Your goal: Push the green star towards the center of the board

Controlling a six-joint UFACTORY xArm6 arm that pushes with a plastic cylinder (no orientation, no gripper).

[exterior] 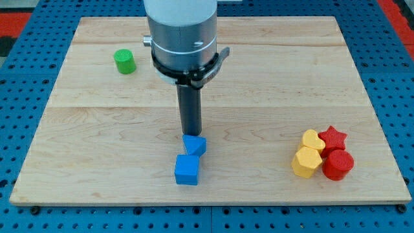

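Observation:
No green star can be made out. The only green block in sight is a green cylinder (pixel 125 61) at the view's upper left of the wooden board (pixel 272 84). My tip (pixel 191 133) stands near the board's middle, just above and touching or nearly touching the upper of two blue blocks (pixel 195 145). The second blue block, a cube (pixel 187 169), lies just below it. The green cylinder is far to the upper left of my tip.
At the view's lower right sits a tight cluster: a yellow heart-like block (pixel 313 140), a yellow hexagonal block (pixel 305 162), a red star (pixel 333 137) and a red cylinder-like block (pixel 337 164). The arm's grey body (pixel 181 32) hangs over the top middle.

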